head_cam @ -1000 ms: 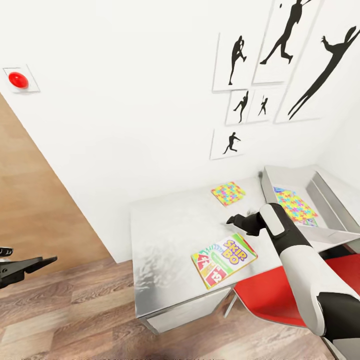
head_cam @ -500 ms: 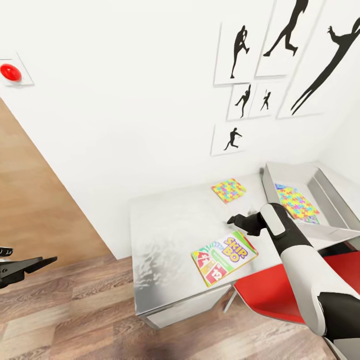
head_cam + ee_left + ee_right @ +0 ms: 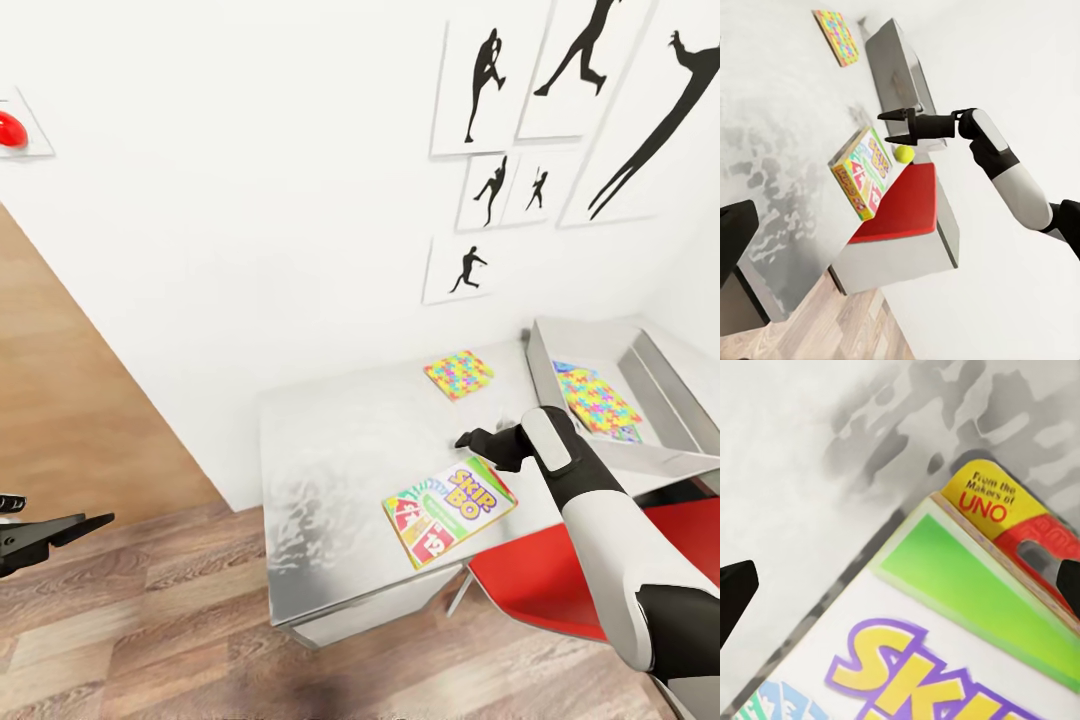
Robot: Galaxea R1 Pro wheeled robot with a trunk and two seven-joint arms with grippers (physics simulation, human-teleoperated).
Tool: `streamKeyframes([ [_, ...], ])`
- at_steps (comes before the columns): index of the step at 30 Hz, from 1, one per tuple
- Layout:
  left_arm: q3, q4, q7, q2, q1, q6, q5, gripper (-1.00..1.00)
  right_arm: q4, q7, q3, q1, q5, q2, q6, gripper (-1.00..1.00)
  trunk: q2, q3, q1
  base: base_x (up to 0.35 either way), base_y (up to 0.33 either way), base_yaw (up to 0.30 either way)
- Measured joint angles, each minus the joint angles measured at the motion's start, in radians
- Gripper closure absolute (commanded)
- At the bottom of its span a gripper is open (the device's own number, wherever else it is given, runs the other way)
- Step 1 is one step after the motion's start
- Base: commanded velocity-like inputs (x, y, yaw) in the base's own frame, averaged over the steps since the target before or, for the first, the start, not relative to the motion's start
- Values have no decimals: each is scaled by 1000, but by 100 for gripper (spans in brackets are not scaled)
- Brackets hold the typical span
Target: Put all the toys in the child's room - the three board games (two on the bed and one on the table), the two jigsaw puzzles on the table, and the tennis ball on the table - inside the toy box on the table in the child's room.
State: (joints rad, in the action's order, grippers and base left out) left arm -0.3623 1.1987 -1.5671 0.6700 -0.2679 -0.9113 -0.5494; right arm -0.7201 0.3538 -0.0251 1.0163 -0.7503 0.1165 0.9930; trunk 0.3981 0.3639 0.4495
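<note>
Right gripper [image 3: 466, 439] hovers agape above one SKIP-BO box [image 3: 448, 509].
Two puzzles: one on table [image 3: 330, 470], one apparently inside bin [image 3: 540, 352]; left gripper's [image 3: 95, 521] state unclear.

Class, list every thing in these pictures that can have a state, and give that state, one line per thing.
Yellow-green-red SKIP-BO game box: flat on the light-grey table, outside the bin.
Small mosaic puzzle square: flat on the table, outside the bin.
Second mosaic puzzle square: lying inside the grey toy box.
Yellow-green tennis ball: loose, ungripped.
Right tool: open, empty, over the SKIP-BO box.
Left tool: state unclear.
</note>
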Motion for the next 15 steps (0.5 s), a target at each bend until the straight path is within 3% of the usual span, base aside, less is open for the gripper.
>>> streamKeyframes([
  [15, 0, 0, 0, 0, 0, 0, 0, -100, 0, 0, 0, 0, 0, 0, 0, -100, 0, 25, 0, 0, 0, 0],
])
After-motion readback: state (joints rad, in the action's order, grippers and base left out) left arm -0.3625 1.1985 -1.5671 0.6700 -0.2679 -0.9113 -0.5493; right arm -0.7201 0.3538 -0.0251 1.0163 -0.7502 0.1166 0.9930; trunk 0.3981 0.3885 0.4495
